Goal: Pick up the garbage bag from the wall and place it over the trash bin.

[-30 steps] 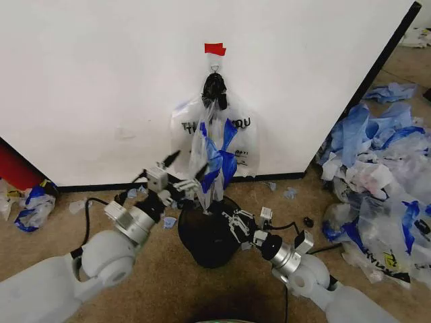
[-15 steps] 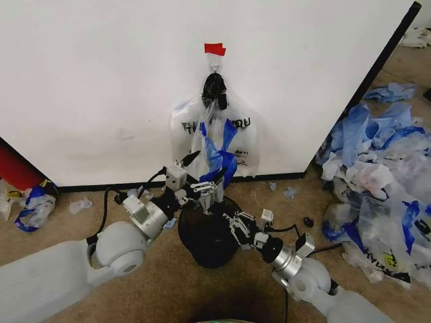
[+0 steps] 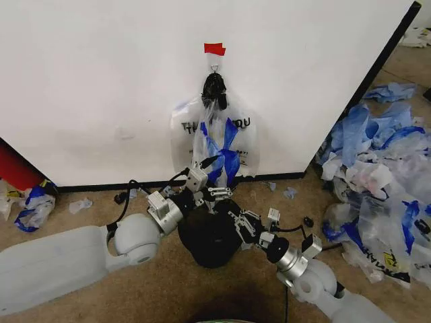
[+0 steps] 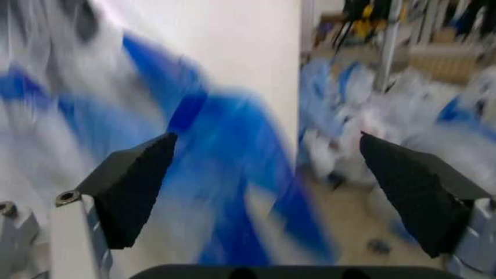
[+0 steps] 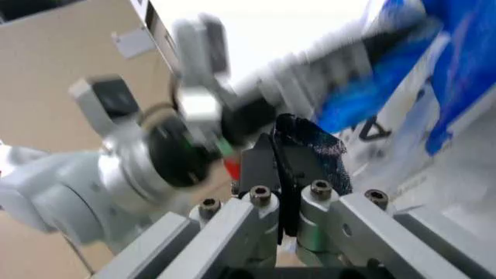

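The garbage bag [image 3: 217, 138] hangs from a hook [image 3: 214, 67] on the white wall [image 3: 101, 81], under a piece of red tape [image 3: 215, 48]. It is see-through, with black lettering and blue film. The black mesh trash bin [image 3: 205, 239] stands on the carpet right below it. My left gripper [image 3: 213, 178] is open at the bag's lower end, just above the bin's far rim. Its fingers [image 4: 132, 186] stand wide apart with blurred blue film [image 4: 225, 151] in front of them. My right gripper [image 3: 236, 219] is shut and empty above the bin.
A big heap of blue and clear plastic bags [image 3: 380, 168] covers the floor at the right. More bags [image 3: 30, 205] and a red object [image 3: 17, 171] lie at the left, by the wall's foot. The wall's black edge strip [image 3: 387, 57] runs down the right side.
My left arm has swung right and forward, bringing its open gripper from left of the bin to the bag's lower end. The right gripper has shifted slightly right, staying above the bin.
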